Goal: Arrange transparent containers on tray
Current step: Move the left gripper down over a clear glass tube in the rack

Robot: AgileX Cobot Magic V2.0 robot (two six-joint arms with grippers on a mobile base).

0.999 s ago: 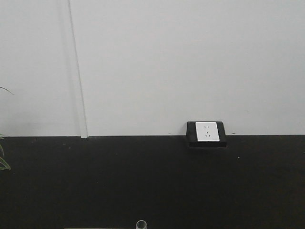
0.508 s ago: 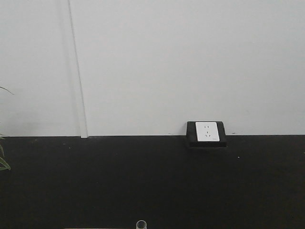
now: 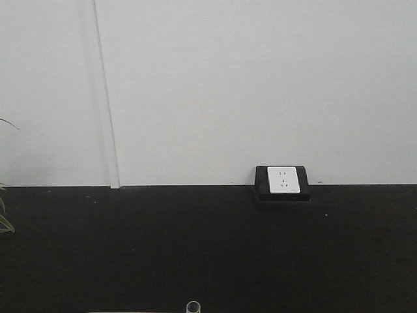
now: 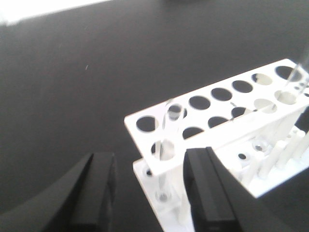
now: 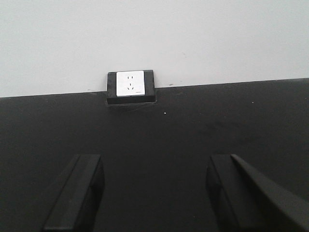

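Note:
A clear glass test tube stands in the near-left end of a white rack with two rows of round holes, in the left wrist view. My left gripper is open, its black fingers either side of the rack's near corner, just short of the tube. A second tube leans at the rack's far right end. The rim of a test tube pokes up at the bottom edge of the front view. My right gripper is open and empty above the dark table top. The yellow tray is out of view.
The rack stands on a black surface. A white wall with a socket in a black frame lies ahead. A plant leaf shows at the left edge.

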